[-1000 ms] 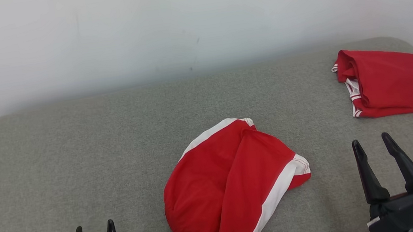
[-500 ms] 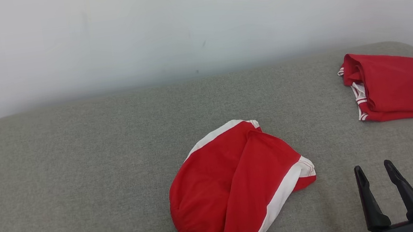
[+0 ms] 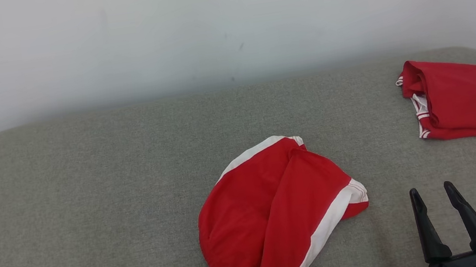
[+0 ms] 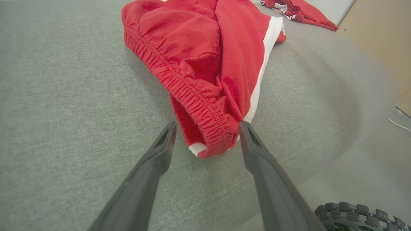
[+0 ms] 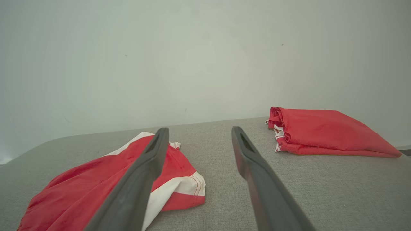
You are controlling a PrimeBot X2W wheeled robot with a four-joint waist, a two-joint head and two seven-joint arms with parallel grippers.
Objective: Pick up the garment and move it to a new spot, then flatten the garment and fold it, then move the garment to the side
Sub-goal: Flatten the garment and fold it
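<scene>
Left hand (image 4: 207, 124) shifted toward the garment (image 4: 199, 48), fingers (image 4: 151, 166) apart — waistband (image 4: 192, 96) end between them

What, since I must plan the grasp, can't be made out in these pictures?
- Crumpled garment: near end cut by head view's bottom edge.
- Folded garment: right end cut by head view's right edge.
- Left gripper: left wrist view leaves unclear whether its fingers touch the waistband.

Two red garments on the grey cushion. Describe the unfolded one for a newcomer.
Start at the grey cushion against the white wall. Near its front edge, centre, red shorts lie crumpled. Unlike the folded red garment at far right, they show a broad white side stripe and elastic waistband.
</scene>
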